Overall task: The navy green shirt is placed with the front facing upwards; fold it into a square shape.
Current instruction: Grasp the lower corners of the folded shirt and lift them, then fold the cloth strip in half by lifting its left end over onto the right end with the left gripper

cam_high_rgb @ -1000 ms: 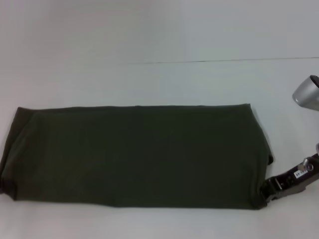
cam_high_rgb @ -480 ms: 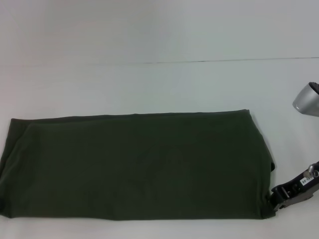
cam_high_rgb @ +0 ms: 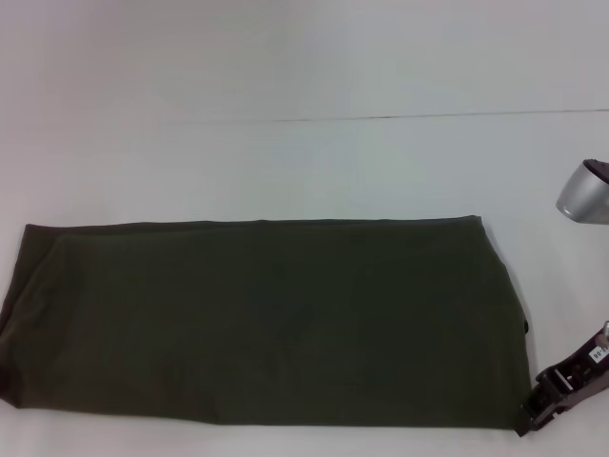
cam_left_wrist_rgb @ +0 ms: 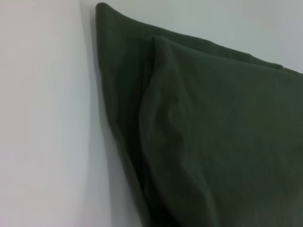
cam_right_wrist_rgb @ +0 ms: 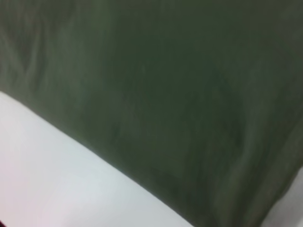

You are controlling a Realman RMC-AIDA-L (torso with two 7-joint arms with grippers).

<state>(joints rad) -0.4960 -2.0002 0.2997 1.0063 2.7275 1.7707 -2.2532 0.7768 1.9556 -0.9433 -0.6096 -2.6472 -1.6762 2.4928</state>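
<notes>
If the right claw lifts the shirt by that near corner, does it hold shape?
Probably not: the navy green shirt lies limp, with soft rumpled folds. Likely drapes and unfolds. The right claw sits at its corner.

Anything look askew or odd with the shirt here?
Nothing damaged. The shirt lies folded into a long flat band on the table, not yet square; its left end shows uneven, offset layers. The right gripper sits at its near right corner.
</notes>
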